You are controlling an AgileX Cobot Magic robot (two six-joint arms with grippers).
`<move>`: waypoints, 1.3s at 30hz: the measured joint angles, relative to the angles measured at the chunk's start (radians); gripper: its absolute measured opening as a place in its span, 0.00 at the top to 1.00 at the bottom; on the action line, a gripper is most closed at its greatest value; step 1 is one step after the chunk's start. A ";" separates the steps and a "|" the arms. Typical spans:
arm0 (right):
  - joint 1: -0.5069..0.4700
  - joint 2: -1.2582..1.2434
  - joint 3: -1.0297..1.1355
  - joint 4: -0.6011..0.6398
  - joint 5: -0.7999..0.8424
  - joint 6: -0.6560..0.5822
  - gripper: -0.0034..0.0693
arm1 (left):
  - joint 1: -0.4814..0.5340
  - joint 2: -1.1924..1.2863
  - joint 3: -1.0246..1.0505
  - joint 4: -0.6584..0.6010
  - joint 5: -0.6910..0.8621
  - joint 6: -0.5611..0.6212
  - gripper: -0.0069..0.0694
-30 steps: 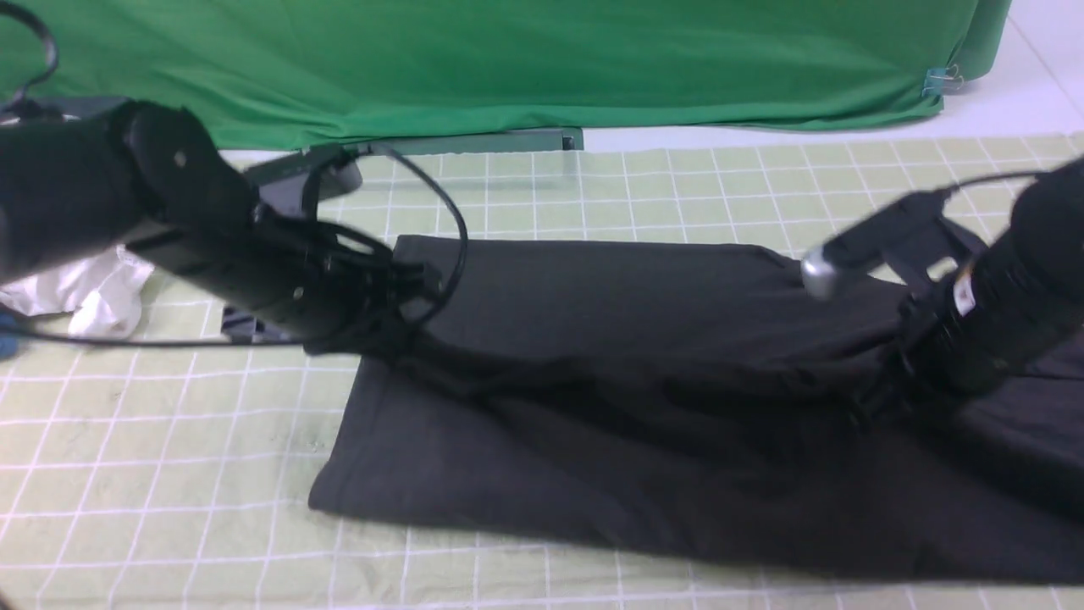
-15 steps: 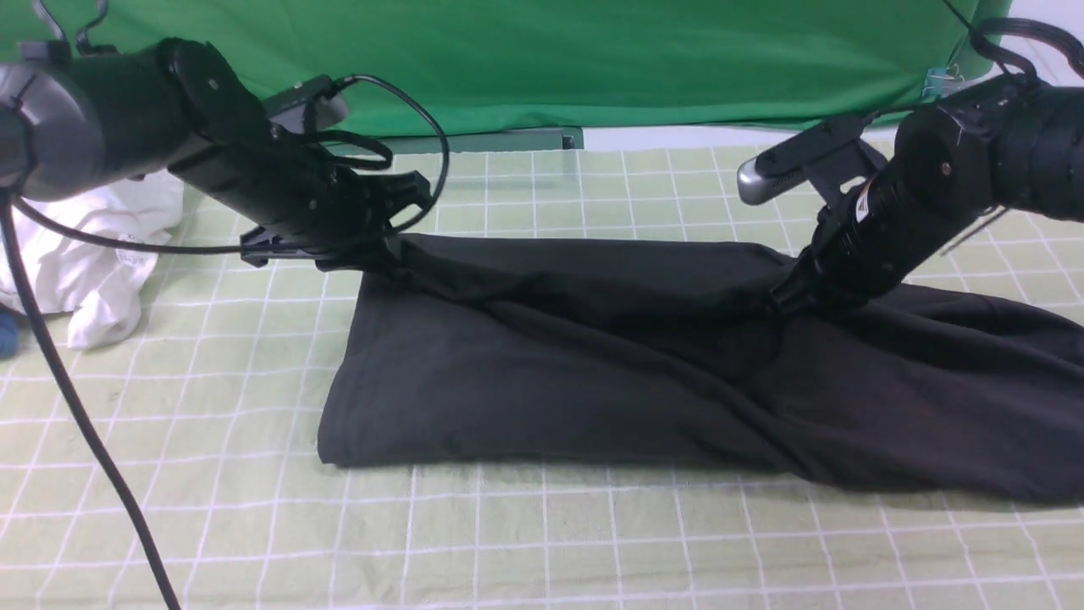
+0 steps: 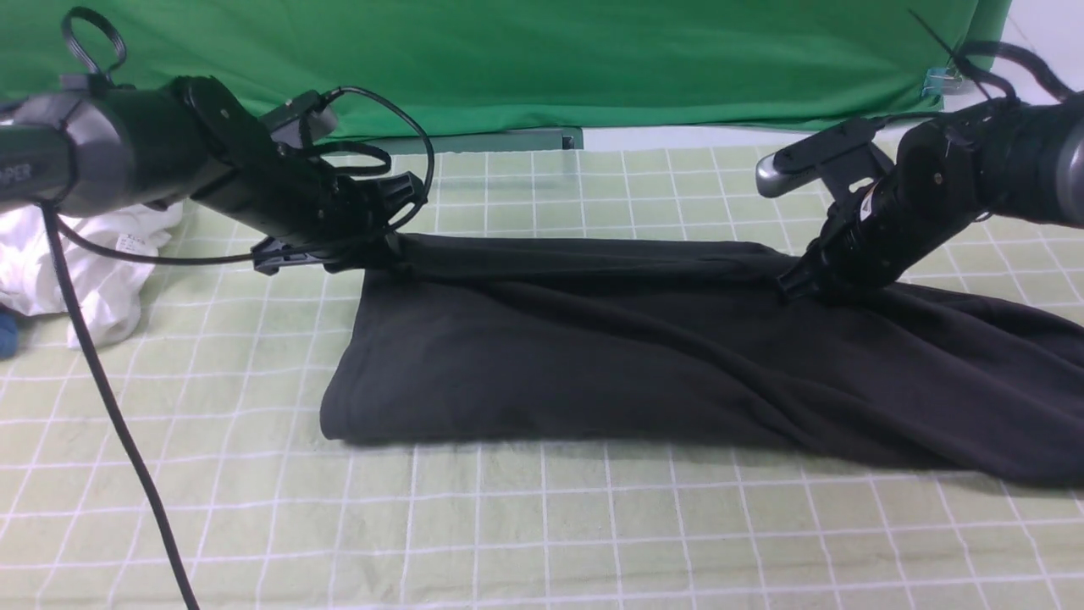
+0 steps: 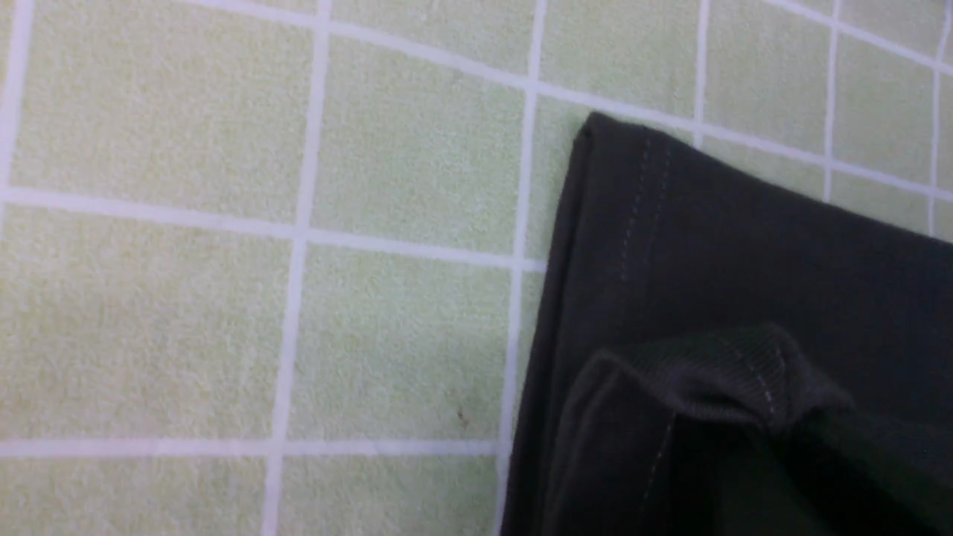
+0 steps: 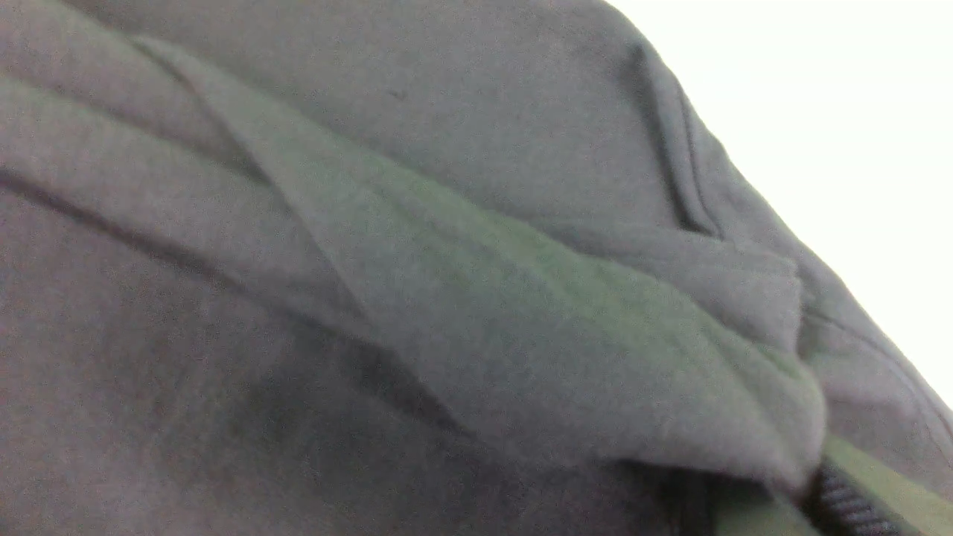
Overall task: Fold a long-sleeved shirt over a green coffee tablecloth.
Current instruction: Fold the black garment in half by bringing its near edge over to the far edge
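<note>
Left pincer (image 3: 383,252) first: its jaws are pressed together on the far left corner of the long-sleeved shirt (image 3: 593,364). My right pincer (image 3: 793,285) pinches a raised ridge of the same shirt further right along its far edge, jaws all but closed on the cloth. Nearest to me runs the green coffee tablecloth (image 3: 508,525) with its white grid. On it lies the shirt, a long dark band doubled over, running out past the right edge of the front view. Off to the left, by my left arm, sits a crumpled white garment (image 3: 93,280). Farthest back hangs plain deep green fabric (image 3: 550,59).
</note>
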 joint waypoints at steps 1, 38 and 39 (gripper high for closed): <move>0.000 0.005 0.000 0.000 -0.018 0.000 0.86 | 0.000 0.005 0.000 -0.003 -0.016 0.000 0.87; 0.033 0.123 -0.200 0.155 0.131 -0.100 0.96 | 0.045 0.008 -0.545 0.037 0.630 0.056 0.85; 0.033 0.131 -0.200 0.127 0.079 -0.092 0.96 | 0.045 0.008 -0.545 0.037 0.635 0.056 0.86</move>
